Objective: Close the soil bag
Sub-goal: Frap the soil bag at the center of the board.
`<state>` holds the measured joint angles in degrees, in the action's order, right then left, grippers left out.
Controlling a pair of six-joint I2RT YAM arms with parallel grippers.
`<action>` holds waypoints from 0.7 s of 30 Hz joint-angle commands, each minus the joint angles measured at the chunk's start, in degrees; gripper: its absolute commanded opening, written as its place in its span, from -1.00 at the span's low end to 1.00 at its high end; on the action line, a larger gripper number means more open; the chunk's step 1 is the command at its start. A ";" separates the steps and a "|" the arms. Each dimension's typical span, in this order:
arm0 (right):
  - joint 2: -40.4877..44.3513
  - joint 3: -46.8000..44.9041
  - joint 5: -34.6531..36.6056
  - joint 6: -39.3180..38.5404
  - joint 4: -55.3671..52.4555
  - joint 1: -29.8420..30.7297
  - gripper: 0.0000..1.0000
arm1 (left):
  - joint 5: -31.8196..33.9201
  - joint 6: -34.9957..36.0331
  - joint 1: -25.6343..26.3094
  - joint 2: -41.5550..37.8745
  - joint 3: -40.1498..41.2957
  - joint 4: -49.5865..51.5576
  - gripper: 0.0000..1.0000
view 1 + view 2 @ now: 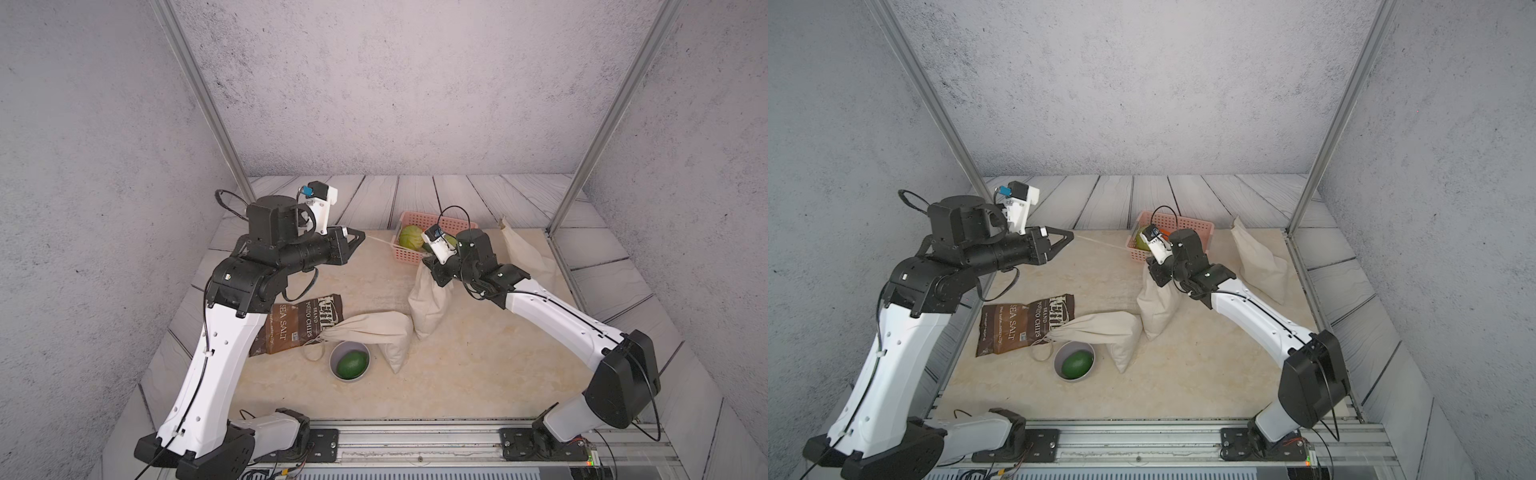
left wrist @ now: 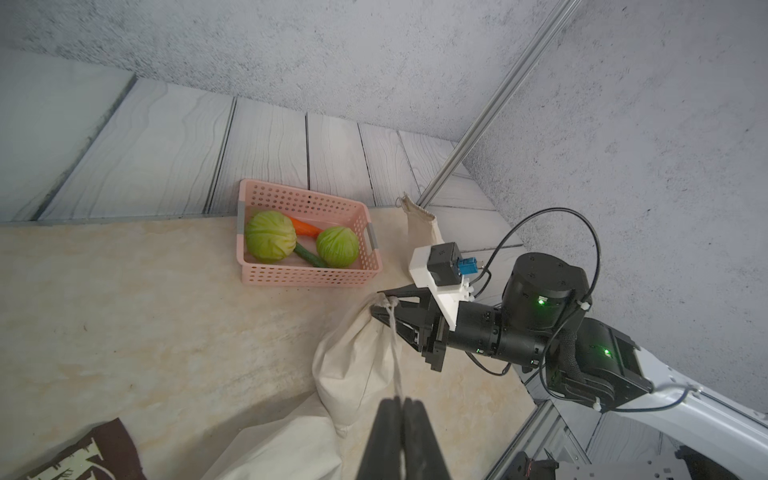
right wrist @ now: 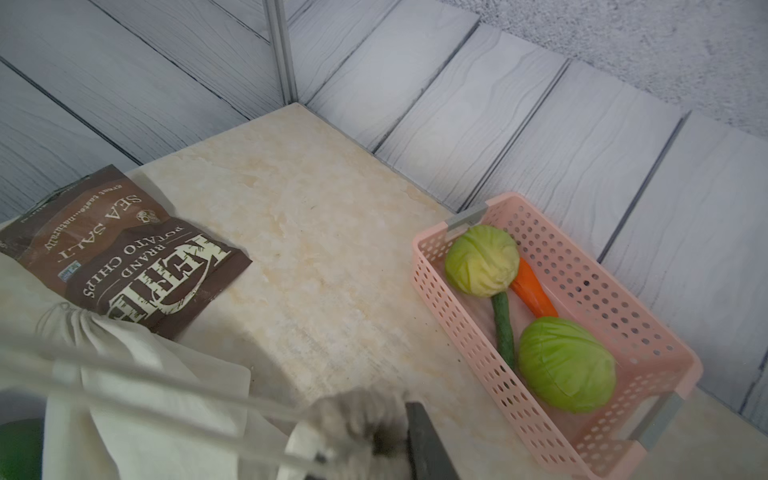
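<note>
Canvas: found soil bag [image 1: 430,311] upright mid-table, just beside pink basket [image 1: 406,254]. Saw drawstring [image 1: 380,240] taut, pinched in closed left gripper [image 1: 363,237]. Saw right gripper [image 2: 380,302] clamped narrow round gathered neck [image 2: 370,322]

We see grey speckled walls [image 1: 374,83], two aluminium posts [image 1: 205,99], pale plank panels [image 1: 419,195] round a beige marbled counter [image 1: 478,374], rail [image 1: 415,442] up front. Soft, even light.

Cream bag [image 1: 430,303], cream drawstring [image 2: 395,353]. Pink perforated basket [image 2: 307,276], green cabbages [image 2: 270,236], orange carrot [image 2: 305,227]. Brown chip packet [image 1: 297,326], cream lettering. Grey bowl [image 1: 347,346], green avocado [image 1: 352,363]. Beige marbled counter [image 1: 478,374]. Grey wood-grain planks [image 1: 374,199], speckled grey walls [image 1: 374,83].
</note>
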<state>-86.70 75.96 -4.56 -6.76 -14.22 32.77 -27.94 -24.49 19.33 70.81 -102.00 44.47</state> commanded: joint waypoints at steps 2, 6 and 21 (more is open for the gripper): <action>1.52 -3.98 15.76 0.83 -11.69 -5.44 -0.52 | -0.47 -2.71 -3.87 -6.45 -5.00 -15.57 -1.00; -1.51 -6.76 13.21 2.95 -13.20 -5.46 -0.59 | -2.57 -3.59 -4.48 -5.84 -2.88 -16.19 -1.00; 5.69 -5.42 -13.08 -1.20 -8.44 0.07 -0.19 | -8.44 -7.73 -1.57 0.15 7.42 -23.02 -1.00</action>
<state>-83.99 67.09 -11.38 -6.33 -21.91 31.46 -35.46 -31.99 17.47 71.31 -93.60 25.52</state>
